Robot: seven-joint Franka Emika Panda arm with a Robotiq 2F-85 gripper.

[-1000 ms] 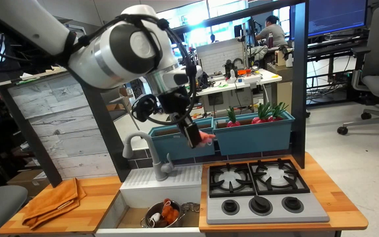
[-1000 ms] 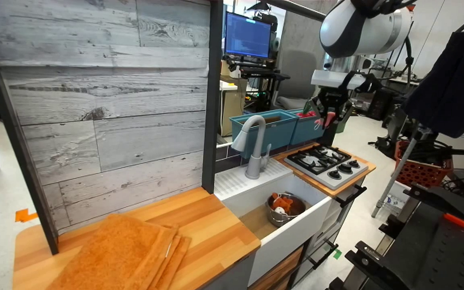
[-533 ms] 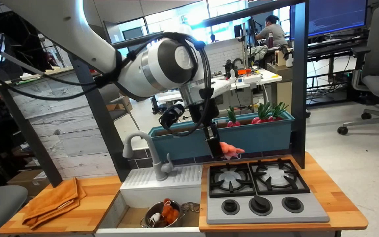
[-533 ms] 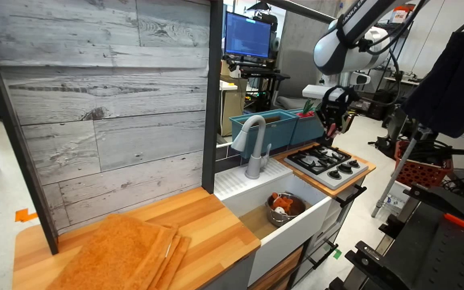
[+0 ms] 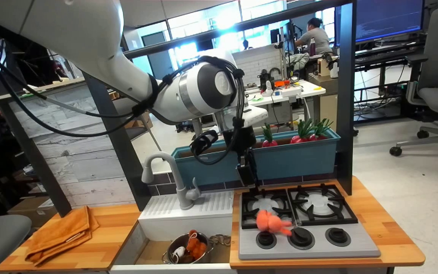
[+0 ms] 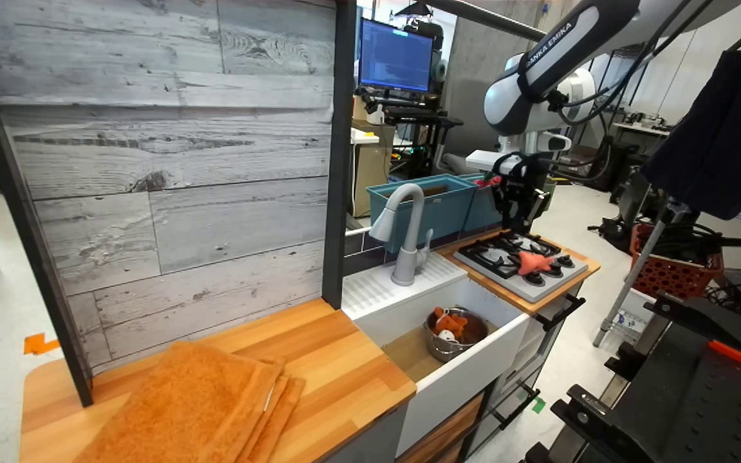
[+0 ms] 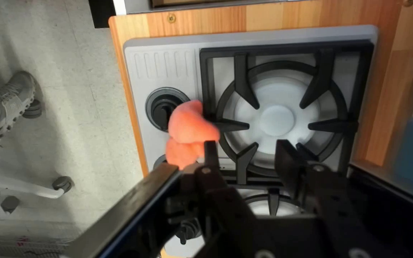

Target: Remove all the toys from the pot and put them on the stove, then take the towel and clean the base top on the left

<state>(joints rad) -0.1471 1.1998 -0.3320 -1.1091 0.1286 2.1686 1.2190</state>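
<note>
My gripper [image 7: 246, 145] hangs over the back part of the stove [image 7: 160, 64], jaws apart with nothing between them. The red-pink toy [image 7: 192, 129] is outside the jaws, over the knobs and the front rim of a burner grate; it also shows in an exterior view [image 5: 270, 222]. Inside the silver pot [image 6: 444, 348], which stands in the sink, are an orange toy [image 6: 450, 323] and a whitish toy [image 6: 446, 335]. The orange towel [image 5: 59, 236] lies folded on the wooden base top [image 5: 116, 220] to the left of the sink.
A grey faucet [image 5: 179, 180] rises behind the sink [image 6: 473, 296]. Blue planters [image 5: 295, 156] with red radishes run behind the stove, close behind my gripper. Dark upright posts [image 5: 346, 95] frame the counter. A bunch of metal rings [image 5: 220, 239] lies beside the pot.
My gripper came down and right over the stove and opened. The red-pink toy left the jaws and is now at the stove's front. Pot, its toys and towel have not moved.
</note>
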